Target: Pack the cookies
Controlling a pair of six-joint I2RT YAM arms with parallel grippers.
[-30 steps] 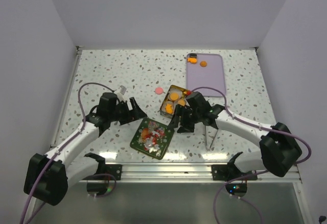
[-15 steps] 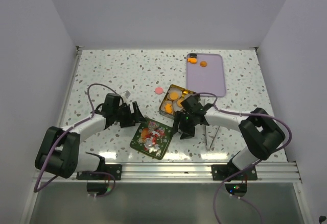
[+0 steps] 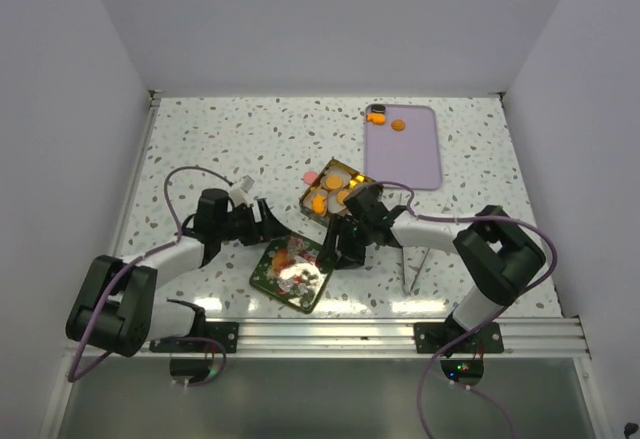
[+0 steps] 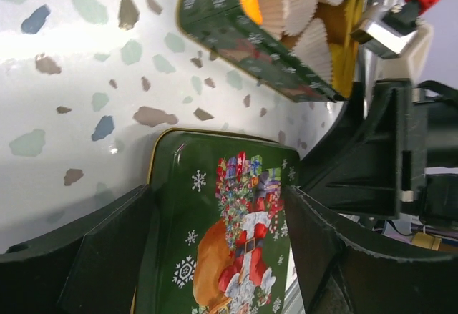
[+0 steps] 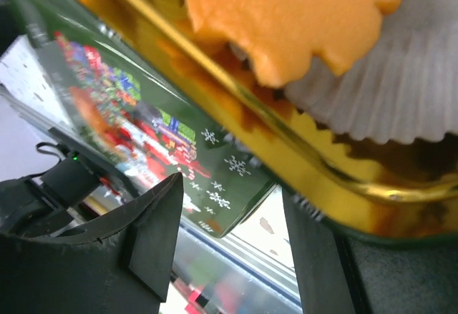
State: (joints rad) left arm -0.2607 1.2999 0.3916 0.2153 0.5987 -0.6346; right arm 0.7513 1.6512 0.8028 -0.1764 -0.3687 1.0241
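Green tin (image 4: 236, 42) is holding orange cookies (image 5: 286, 6) in paper cups (image 4: 304, 10). Just near-left of it, Santa lid (image 3: 290, 271) is lying flat. Your L gripper (image 4: 218, 196) is straddling the lid's edge, fingers spread. R gripper (image 5: 232, 207) is gaping too, sitting btwn tin & lid. More cookies are resting on purple tray (image 3: 410, 159), far-right of tin.

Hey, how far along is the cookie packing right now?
Done: several orange cookies sit in paper cups in the tin. In hand: nothing gripped; the left pincer is open astride the lid, the right pincer open at the tin's edge. Left: the cookies on the purple tray, the pink cookie by the tin, then the lid.
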